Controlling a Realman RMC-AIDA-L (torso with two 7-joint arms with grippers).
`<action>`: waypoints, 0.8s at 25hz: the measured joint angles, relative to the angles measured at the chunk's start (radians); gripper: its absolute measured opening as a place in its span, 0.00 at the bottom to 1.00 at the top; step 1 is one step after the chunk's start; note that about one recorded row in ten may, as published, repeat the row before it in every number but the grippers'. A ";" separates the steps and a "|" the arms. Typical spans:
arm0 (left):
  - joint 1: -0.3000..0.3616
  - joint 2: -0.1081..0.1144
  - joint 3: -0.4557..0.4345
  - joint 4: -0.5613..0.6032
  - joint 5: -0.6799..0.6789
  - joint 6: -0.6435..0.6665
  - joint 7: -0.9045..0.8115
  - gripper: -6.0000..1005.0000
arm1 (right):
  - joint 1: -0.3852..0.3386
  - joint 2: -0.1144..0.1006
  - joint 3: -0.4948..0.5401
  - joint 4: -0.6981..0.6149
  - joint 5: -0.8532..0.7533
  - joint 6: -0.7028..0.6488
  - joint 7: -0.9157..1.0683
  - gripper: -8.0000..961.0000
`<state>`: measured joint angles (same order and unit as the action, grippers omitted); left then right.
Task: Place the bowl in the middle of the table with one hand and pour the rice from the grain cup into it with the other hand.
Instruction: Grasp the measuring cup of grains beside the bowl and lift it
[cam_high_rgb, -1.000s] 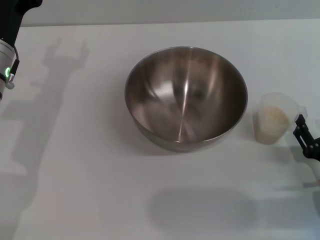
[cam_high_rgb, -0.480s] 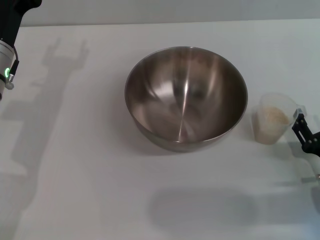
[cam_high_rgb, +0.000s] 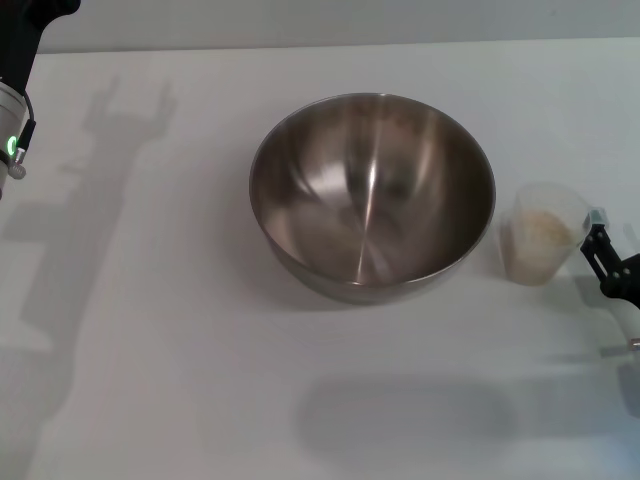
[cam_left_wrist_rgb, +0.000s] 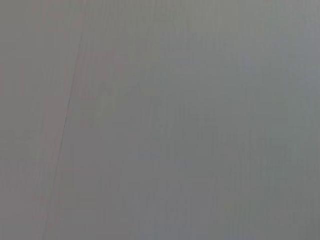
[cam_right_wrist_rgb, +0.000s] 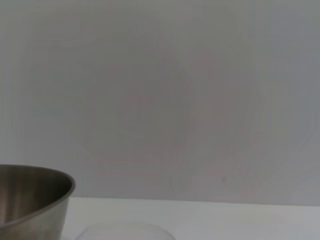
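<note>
your head view looks steeply down on the table (cam_high_rgb: 180, 400), with the bowl (cam_high_rgb: 371, 195) near centre. your right wrist view sits low, close to table level, facing a plain wall; it shares part of that bowl and the grain cup's top. your left wrist view shows just blank grey surface.

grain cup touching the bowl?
Apart. In the head view a strip of white table shows between the grain cup and the bowl; the cup stands at the bowl's right.
</note>
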<state>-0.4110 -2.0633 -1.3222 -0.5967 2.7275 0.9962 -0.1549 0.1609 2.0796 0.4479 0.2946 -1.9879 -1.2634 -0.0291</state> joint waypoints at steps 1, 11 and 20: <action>0.000 0.000 0.000 0.000 0.000 0.001 0.000 0.72 | 0.003 0.000 0.000 0.000 0.000 0.005 0.000 0.74; 0.012 0.000 -0.002 0.000 0.000 0.015 0.000 0.72 | 0.028 0.002 0.000 0.000 0.000 0.025 0.001 0.65; 0.016 0.000 -0.002 0.000 -0.002 0.021 -0.005 0.72 | 0.041 0.002 -0.007 0.000 -0.003 0.027 0.005 0.44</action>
<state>-0.3951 -2.0632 -1.3244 -0.5967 2.7257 1.0175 -0.1597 0.2014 2.0817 0.4414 0.2945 -1.9908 -1.2364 -0.0237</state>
